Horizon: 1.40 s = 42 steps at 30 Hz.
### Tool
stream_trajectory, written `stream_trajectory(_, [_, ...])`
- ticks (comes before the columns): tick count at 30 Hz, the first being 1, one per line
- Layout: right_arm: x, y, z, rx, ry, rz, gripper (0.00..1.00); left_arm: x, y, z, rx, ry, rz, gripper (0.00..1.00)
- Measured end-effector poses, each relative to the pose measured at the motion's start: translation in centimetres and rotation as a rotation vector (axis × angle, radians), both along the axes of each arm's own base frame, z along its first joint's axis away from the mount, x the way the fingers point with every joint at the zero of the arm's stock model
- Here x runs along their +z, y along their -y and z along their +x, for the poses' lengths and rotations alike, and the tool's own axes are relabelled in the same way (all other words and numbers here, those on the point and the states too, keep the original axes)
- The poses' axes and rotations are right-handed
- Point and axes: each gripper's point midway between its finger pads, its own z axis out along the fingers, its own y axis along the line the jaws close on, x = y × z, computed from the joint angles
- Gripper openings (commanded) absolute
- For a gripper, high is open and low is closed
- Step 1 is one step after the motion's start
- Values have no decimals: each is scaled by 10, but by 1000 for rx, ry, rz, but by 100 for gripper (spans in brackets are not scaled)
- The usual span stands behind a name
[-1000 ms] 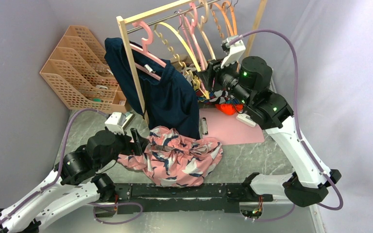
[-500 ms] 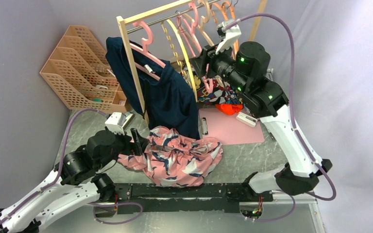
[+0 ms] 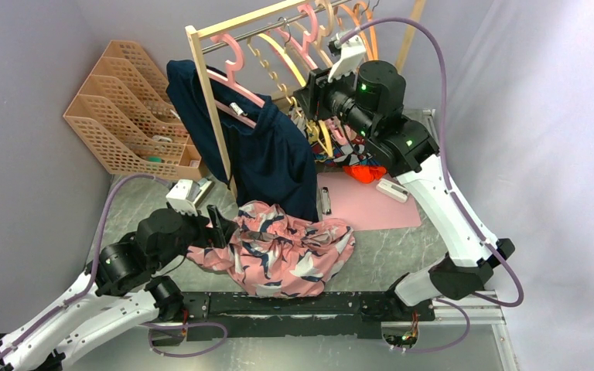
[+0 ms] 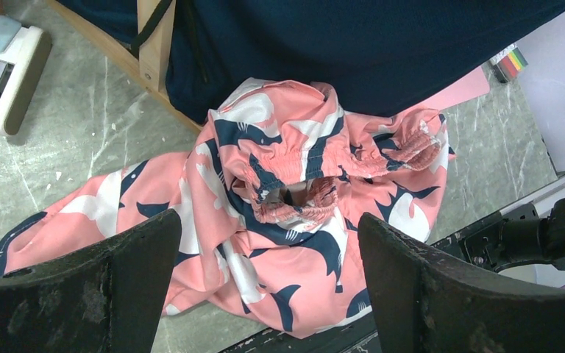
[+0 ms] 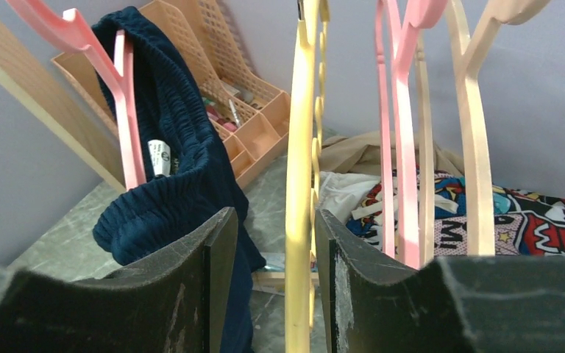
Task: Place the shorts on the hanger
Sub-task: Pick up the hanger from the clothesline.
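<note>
The grey marbled worktop (image 3: 402, 247) takes up most of the scene, with a wooden clothes rack (image 3: 205, 93) standing at its far side. A big navy garment (image 3: 278, 162) droops from a pink hanger (image 3: 236, 54) at the rack's left end, its hem reaching down almost to the worktop. Just in front of it lie the shorts (image 3: 286, 251), dumped in a loose heap on the worktop by the near edge. They are soft salmon-pink cloth splashed with navy and white blotches. The gathered elastic waistband is bunched up in the middle of the heap, and one leg is spread flat out to the left. The hanger (image 5: 299, 147) is up on the rail among the other hangers. It is a thin pale yellow strip with a scalloped inner edge, hanging straight down. The right end effector (image 5: 274, 220) is raised to the rail. Its fingers stand parted on either side of that yellow strip, with a gap showing on the left, so it is released rather than pinching. The left end effector (image 4: 268, 217) is low over the shorts, splayed wide and gripping nothing.
</note>
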Motion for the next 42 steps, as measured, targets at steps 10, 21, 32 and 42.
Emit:
stream_trajectory(10, [-14,-2,9,-17,-14,-25,37,0,1,-1,-10,2,-2,93])
stream_trajectory(21, [-35,-9,28,-54,2,-28,44,0,1,-2,-17,0,-1,93])
stream_trajectory(32, [-22,-12,38,-78,63,15,42,0,1,-2,-17,0,-2,93])
stream_trajectory(42, [-24,-20,49,-77,76,17,36,-1,1,-2,-17,-1,0,93])
